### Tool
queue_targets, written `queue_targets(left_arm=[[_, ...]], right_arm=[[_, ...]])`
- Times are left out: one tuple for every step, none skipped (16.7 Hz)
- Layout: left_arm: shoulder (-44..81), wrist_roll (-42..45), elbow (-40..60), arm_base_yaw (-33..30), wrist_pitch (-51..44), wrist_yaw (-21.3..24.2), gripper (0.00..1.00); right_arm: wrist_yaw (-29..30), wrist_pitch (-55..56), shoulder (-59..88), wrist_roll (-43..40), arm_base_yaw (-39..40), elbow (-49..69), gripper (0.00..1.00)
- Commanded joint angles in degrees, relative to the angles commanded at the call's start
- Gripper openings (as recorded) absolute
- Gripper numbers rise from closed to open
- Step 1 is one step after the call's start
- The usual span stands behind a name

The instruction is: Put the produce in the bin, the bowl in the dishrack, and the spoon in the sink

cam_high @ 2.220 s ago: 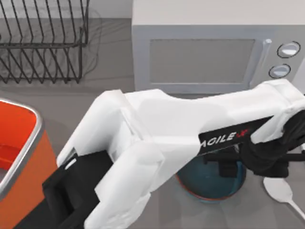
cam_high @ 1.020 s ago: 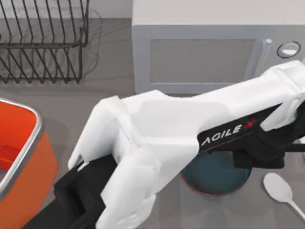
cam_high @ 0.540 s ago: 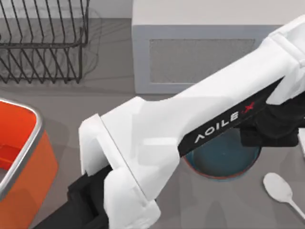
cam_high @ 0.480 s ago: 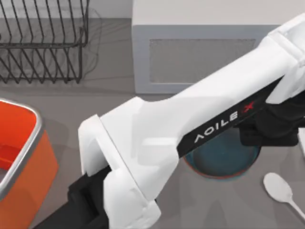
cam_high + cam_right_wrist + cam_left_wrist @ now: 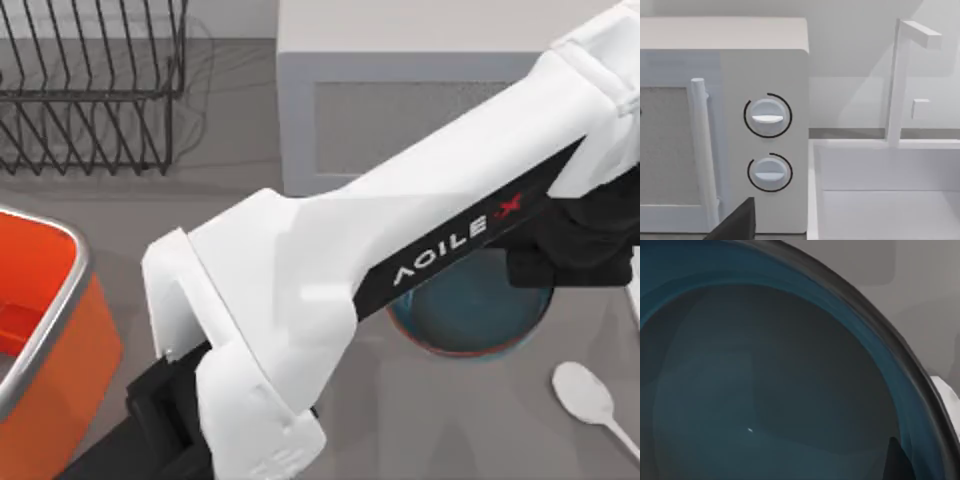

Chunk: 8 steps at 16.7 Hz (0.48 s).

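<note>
Your left arm [image 5: 400,250] stretches across the desk [image 5: 230,190] and hides part of the microwave [image 5: 400,110] behind it. The dishrack [image 5: 90,90] stands at the back left, the orange bin [image 5: 45,330] at the left edge. The left end effector [image 5: 585,245] hangs over the blue bowl [image 5: 470,315]; you cannot tell how far open it is. The spoon [image 5: 590,395] lies just right of the bowl. The sink [image 5: 885,190] sits beside the microwave.

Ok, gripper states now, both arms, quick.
Left gripper: over the bowl, which looms close in its wrist view; fingers cannot be told.
Right gripper: faces the microwave and sink; cannot be told.
</note>
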Motion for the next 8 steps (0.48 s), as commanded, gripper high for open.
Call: queue_targets(left_arm=[[-2.3, 0.7, -1.3, 0.9, 1.8, -0.1, 0.00], [-5.2, 1.7, -3.1, 2.2, 4.0, -0.2, 0.00], [-8.6, 2.8, -5.3, 3.9, 6.8, -0.2, 0.00], [-12.8, 4.2, -8.1, 5.9, 10.1, -0.3, 0.00], [-17.5, 5.7, -11.2, 8.2, 13.9, -0.4, 0.00], [-22.6, 7.3, -14.5, 10.7, 17.9, -0.4, 0.00], [-28.0, 9.1, -18.0, 13.4, 22.0, -0.4, 0.00], [-33.4, 11.1, -21.8, 16.3, 26.2, -0.3, 0.00]], right_arm=[[0.0, 0.0, 0.0, 0.0, 0.0, 0.0, 1.00], [0.0, 0.0, 0.0, 0.0, 0.0, 0.0, 1.00], [0.0, 0.0, 0.0, 0.0, 0.0, 0.0, 1.00], [0.0, 0.0, 0.0, 0.0, 0.0, 0.0, 1.00], [0.0, 0.0, 0.0, 0.0, 0.0, 0.0, 1.00], [0.0, 0.0, 0.0, 0.0, 0.0, 0.0, 1.00], [0.0, 0.0, 0.0, 0.0, 0.0, 0.0, 1.00], [0.0, 0.0, 0.0, 0.0, 0.0, 0.0, 1.00]])
